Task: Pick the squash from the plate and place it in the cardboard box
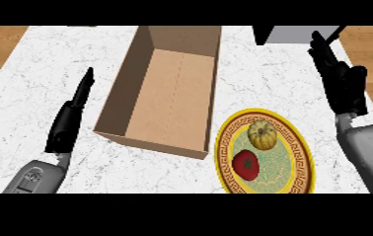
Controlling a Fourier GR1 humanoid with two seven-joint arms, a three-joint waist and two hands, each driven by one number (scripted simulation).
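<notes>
We're at the start: squash (262, 134) sits on plate (297, 137) by a tomato (247, 163), box (166, 89) just left. Both hands released, right hand (342, 84) w/ fingers straight right of plate, left hand (71, 116) resting. Next: right hand down onto squash.

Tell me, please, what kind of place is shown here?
Probably a kitchen counter: a white marble-like countertop with wooden floor beyond its edges, and a patterned plate holding a squash and a tomato, beside an open cardboard box.
</notes>
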